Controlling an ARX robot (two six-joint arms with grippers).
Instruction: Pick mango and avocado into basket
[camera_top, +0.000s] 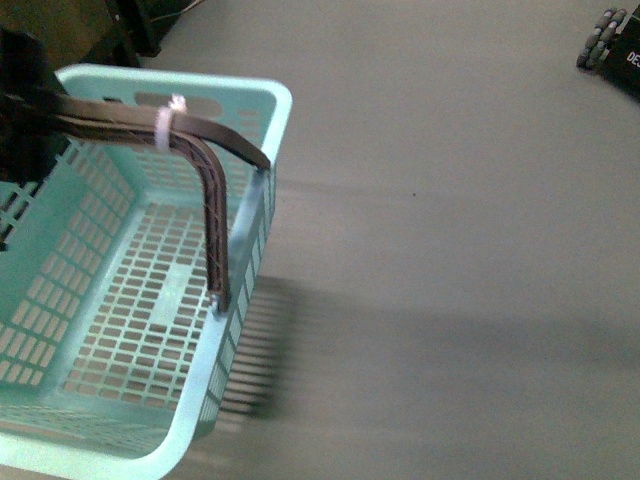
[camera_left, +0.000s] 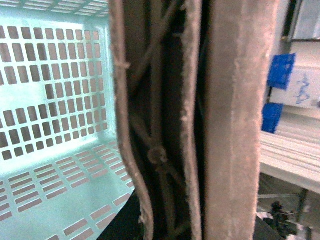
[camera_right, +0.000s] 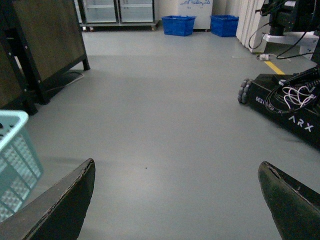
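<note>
The light teal rectangular plastic basket with slotted lattice sides (camera_top: 180, 85) hangs by its brown swing handle (camera_top: 215, 225), which is bound with a white zip tie (camera_top: 165, 128) and runs into the black left gripper (camera_top: 35, 105) at the left edge of the front view. The fingers themselves are hidden, but the basket's shadow lies apart from it on the floor, so they look clenched on the handle. The left wrist view is filled by that handle and the basket's bare lattice bottom, with no fruit in it. The right gripper (camera_right: 176, 165) is released, its dark fingers (camera_right: 65, 205) spread wide with nothing between them. Neither mango nor avocado shows in any view, so this looks like the carrying stage before the first pick. The next move calls for bringing the fruit into sight. Below is a smooth grey floor (camera_top: 450, 200). The right wrist view shows blue crates (camera_right: 178, 25) against the far wall, a dark wooden cabinet (camera_right: 45, 35) and another black wheeled robot base (camera_right: 285, 105).
</note>
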